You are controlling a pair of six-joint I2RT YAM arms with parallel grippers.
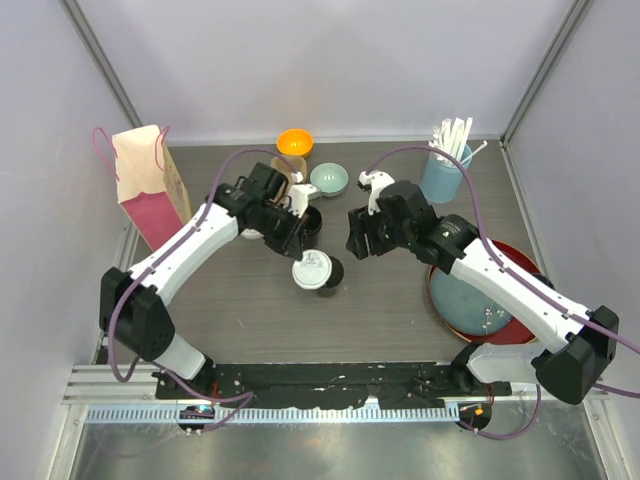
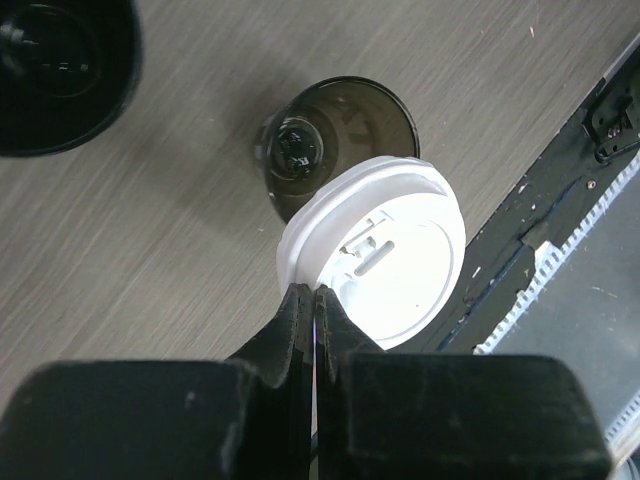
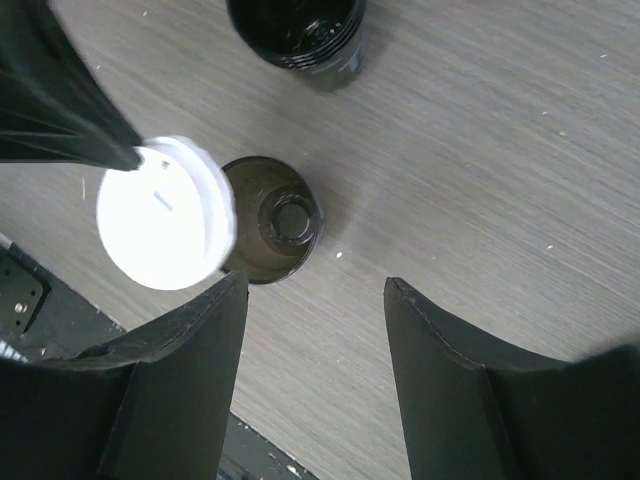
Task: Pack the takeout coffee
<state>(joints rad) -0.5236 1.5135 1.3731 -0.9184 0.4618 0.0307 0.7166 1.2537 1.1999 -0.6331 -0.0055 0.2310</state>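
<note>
The open black cup [image 1: 331, 276] stands upright on the bench [image 1: 230, 310], midway between the two arms. The white lid [image 1: 311, 270] hangs off-centre over its mouth and covers only part of it. The left jaws are pinched together on the lid's edge. The right jaws stand apart just beside the cup, holding nothing.

Pressed down from this offset, the lid would likely catch one side of the rim and tip or shove the unsteadied cup. The thin edge grip could also let the lid swivel or slip. A second open cup [image 1: 311, 222] stands near behind and could be knocked.
</note>
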